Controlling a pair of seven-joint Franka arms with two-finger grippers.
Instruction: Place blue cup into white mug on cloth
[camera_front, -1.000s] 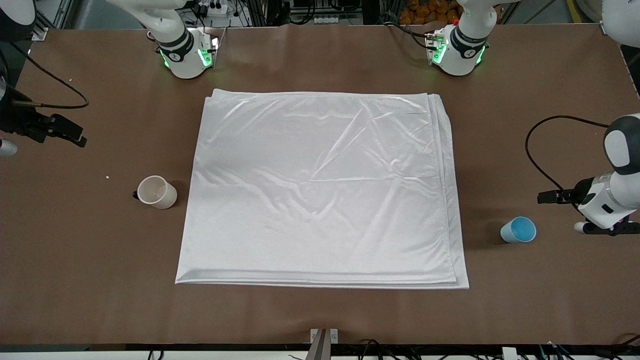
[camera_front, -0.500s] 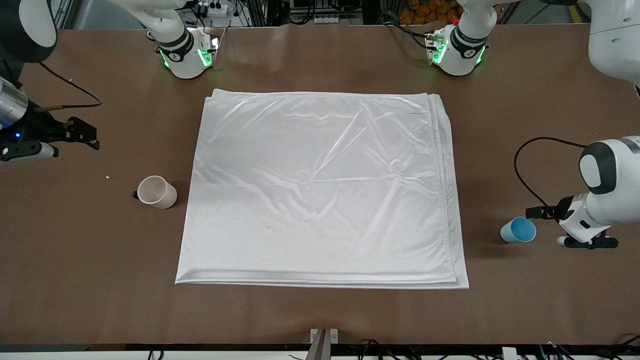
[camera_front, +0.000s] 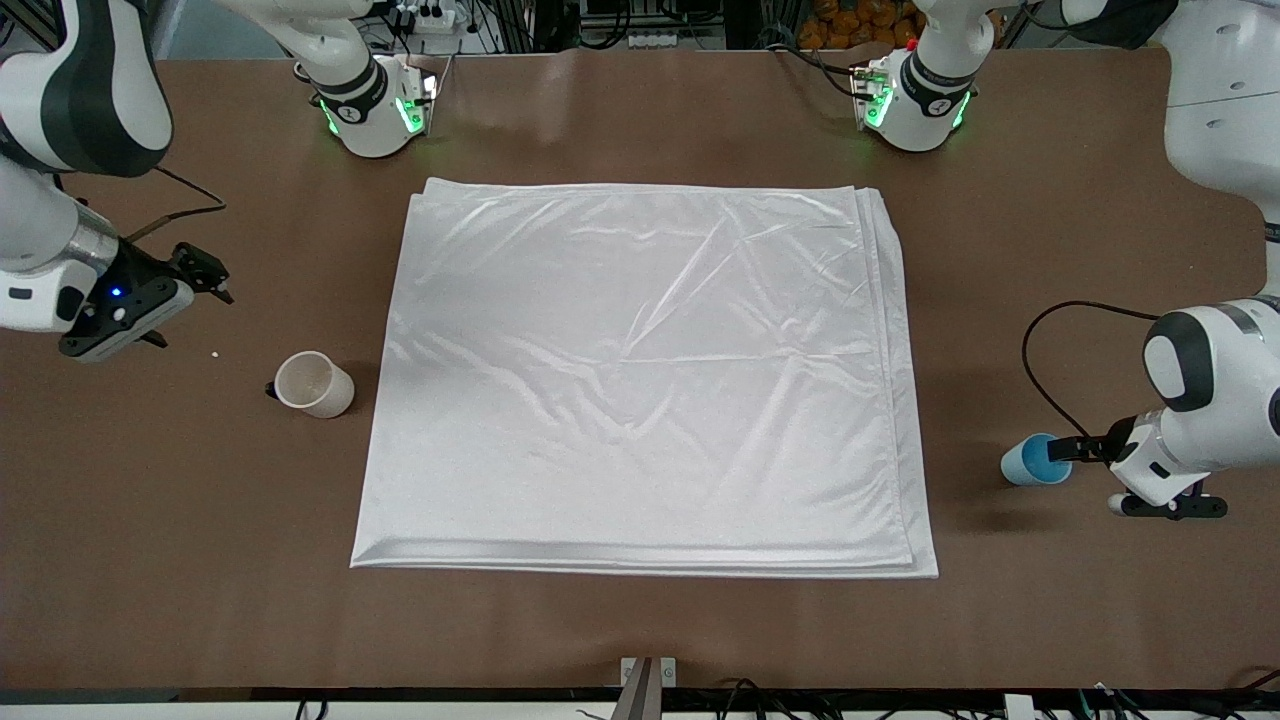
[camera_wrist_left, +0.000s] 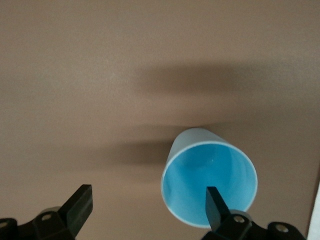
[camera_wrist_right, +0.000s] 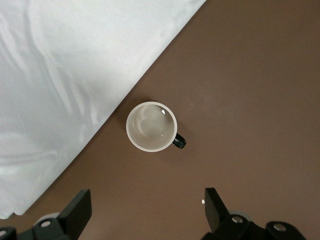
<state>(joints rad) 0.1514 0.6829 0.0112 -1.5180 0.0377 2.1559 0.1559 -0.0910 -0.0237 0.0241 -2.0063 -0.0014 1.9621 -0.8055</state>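
At left arm's end of desk (camera_front: 640, 630), blue cup (camera_front: 1030, 462) stands upright on bare brown surface, just beside cloth (camera_front: 640, 380) edge, not on it. Left pincer (camera_wrist_left: 147, 212) low at cup – fingers spread wide, one fingertip (camera_wrist_left: 214, 202) over cup's rim, other clear of it, nothing gripped. White mug (camera_front: 313, 384) upright at right arm's end, near cloth's edge, black handle pointing away from cloth. Right pincer (camera_wrist_right: 145, 212) above desk near mug – fingers apart, empty.
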